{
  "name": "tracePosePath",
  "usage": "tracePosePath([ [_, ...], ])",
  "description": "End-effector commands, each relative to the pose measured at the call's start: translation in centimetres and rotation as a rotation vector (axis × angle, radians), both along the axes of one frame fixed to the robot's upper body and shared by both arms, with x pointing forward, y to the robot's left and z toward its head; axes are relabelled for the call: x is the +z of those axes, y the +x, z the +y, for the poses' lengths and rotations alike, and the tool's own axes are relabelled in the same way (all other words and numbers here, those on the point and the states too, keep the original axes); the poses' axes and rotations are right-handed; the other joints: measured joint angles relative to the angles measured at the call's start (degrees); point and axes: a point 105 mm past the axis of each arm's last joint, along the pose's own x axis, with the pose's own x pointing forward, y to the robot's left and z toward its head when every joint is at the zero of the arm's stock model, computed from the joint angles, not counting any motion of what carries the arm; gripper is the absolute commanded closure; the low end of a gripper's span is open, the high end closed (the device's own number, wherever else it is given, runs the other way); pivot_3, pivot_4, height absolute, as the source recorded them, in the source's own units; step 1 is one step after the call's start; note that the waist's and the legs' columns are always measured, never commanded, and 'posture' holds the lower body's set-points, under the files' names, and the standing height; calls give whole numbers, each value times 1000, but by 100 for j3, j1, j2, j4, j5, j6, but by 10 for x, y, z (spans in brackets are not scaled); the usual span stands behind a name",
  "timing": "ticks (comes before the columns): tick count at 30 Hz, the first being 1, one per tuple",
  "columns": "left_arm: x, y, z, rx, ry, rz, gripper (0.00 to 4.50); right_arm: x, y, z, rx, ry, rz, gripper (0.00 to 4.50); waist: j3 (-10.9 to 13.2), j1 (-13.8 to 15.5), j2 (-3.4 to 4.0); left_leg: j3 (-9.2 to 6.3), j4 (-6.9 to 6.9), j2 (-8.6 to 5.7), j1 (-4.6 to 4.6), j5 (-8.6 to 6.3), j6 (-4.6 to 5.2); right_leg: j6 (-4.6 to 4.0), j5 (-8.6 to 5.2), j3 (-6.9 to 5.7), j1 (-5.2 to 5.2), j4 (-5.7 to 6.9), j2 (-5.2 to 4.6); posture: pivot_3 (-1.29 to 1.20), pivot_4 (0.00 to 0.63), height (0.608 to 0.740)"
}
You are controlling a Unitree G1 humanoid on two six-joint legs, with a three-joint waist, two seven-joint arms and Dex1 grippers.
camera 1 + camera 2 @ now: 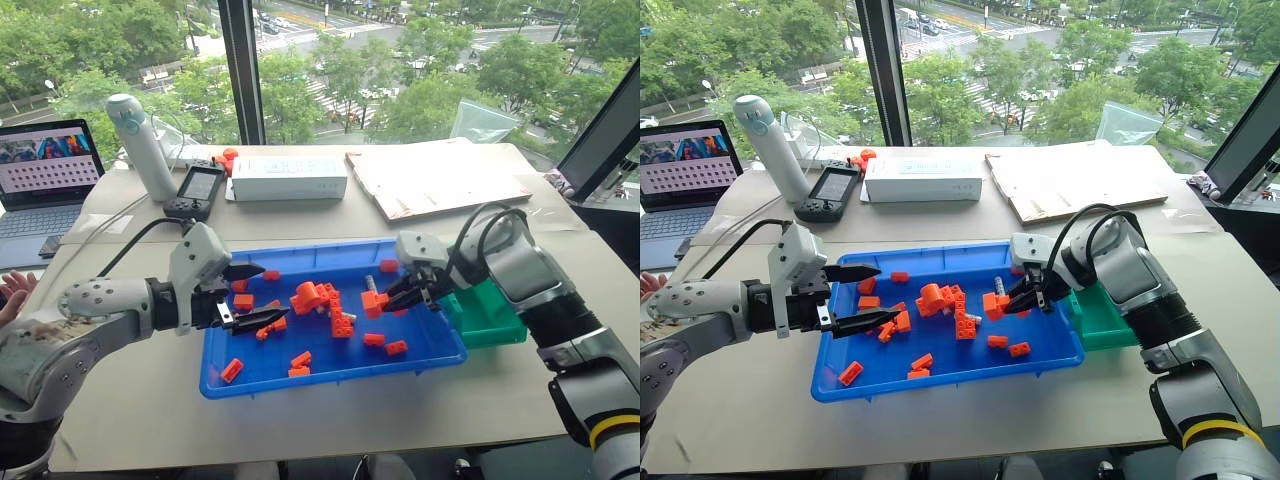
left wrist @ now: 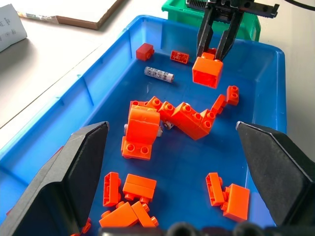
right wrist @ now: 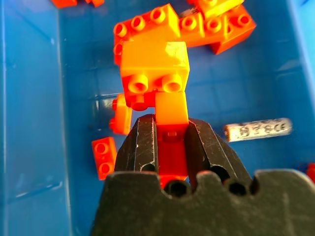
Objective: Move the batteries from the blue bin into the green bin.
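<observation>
So from my end: my right gripper (image 2: pixel 216 49) is clamped on an orange brick (image 2: pixel 207 72), not a battery, and it hangs lifted off the floor of the blue bin (image 1: pixel 330 380), up near the bin's right wall. The battery (image 2: pixel 159 74) I can make out lies flat on the bin floor just beside that gripper, toward the far wall, with bare blue all round it. A second silvery bit peeks out under the brick pile (image 1: pixel 320 300) mid-bin, can't tell what it is. The green bin (image 1: pixel 490 320) sits touching the blue bin's right rim, right behind my right wrist. My left gripper (image 1: pixel 255 296) hovers over the blue bin's left end, fingers spread wide, nothing in them. Loose bricks are scattered along the near wall; the floor's middle is taken up by the main pile.
</observation>
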Motion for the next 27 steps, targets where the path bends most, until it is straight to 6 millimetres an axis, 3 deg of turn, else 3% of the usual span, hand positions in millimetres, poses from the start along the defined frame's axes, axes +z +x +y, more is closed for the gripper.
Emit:
tracePosePath([
  [1, 6, 0, -2, -18, 1, -39, 0, 12, -17, 0, 47, 12, 60, 3062, 0, 4, 0, 0, -1, 0, 0, 0, 0, 0, 0, 0, 0, -1, 0, 0, 150, 733],
  [9, 2, -2, 0, -18, 16, -25, 0, 40, -9, -2, 40, 79, 24, 453, 0, 2, 0, 0, -1, 2, 1, 0, 0, -3, -2, 1, -1, 0, 0, 0, 150, 733],
  [10, 2, -2, 0, -16, 17, -25, 0, 45, 4, 2, 15, 107, -52, 109, 0, 2, 0, 0, -1, 2, 1, 0, 0, -3, -2, 0, -1, -1, 0, 0, 150, 733],
  [12, 2, -3, 1, -13, 16, -25, 0, 53, 34, 12, -57, 173, -198, 47, 0, -19, -1, -1, 1, 2, 2, 0, 0, -4, -2, -1, 1, -1, 0, 0, 150, 733],
  [14, 2, -3, 0, -12, 16, -26, 0, 52, 48, 18, -85, 191, -239, 47, 0, -45, -1, 1, 1, 4, 3, 1, -2, -9, 2, 0, 0, 0, 1, 0, 150, 733],
  [20, 3, -3, 1, -8, 15, -32, 0, 27, 64, 24, -83, 141, -249, 47, 1, 12, -2, 1, 0, 1, 0, -1, 2, 19, 15, -6, 4, -4, 1, 0, 150, 733],
  [27, 3, -4, 3, 3, 17, -35, 0, 2, 73, 17, -98, 72, -228, 47, 2, -14, 0, 1, -2, 3, 1, 1, -3, 20, 16, -7, 17, 4, 3, 0, 150, 733],
])
